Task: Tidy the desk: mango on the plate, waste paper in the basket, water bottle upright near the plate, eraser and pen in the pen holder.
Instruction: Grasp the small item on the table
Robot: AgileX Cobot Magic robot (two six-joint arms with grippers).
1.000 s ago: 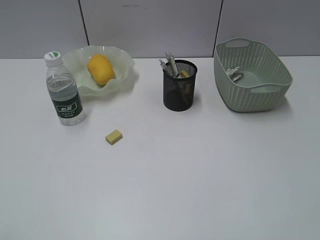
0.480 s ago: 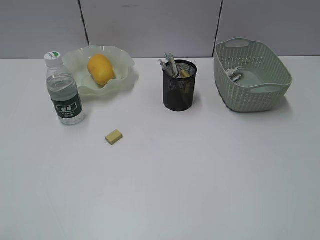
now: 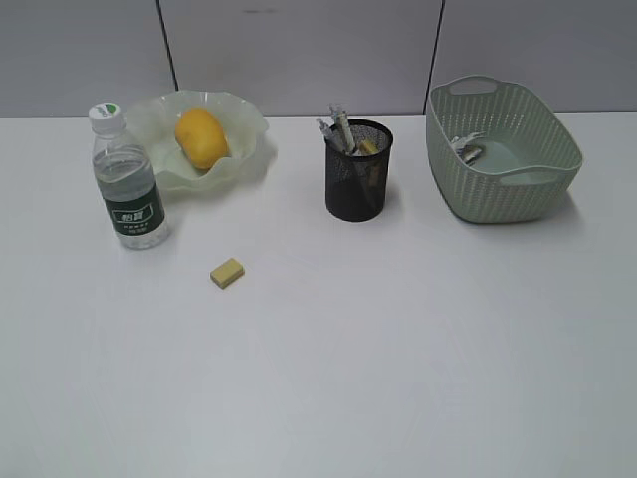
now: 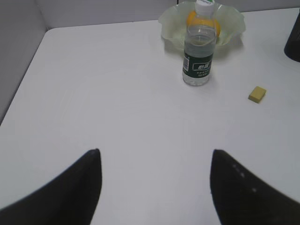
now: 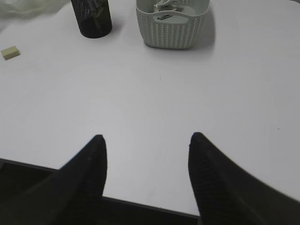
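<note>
The yellow-orange mango [image 3: 201, 137] lies in the ruffled pale green plate [image 3: 249, 124] at the back left. In front of the plate the water bottle [image 3: 127, 179] stands upright. A small yellow eraser [image 3: 227, 272] lies alone on the desk [image 3: 398, 349]. The black mesh pen holder [image 3: 356, 185] holds pens [image 3: 338, 127] and a yellow piece. Waste paper [image 3: 466, 149] rests inside the sage-green basket [image 3: 542, 149]. Neither arm shows in the exterior view. My left gripper [image 4: 154, 157] is open over bare desk, far short of the bottle [image 4: 199, 47]. At the desk's near edge, my right gripper [image 5: 146, 139] is open and empty.
Grey wall panels stand behind the desk. In the right wrist view the dark near edge of the desk [image 5: 140, 204] runs under the fingers. The eraser [image 5: 10, 52], pen holder [image 5: 92, 18] and basket [image 5: 171, 28] lie far ahead.
</note>
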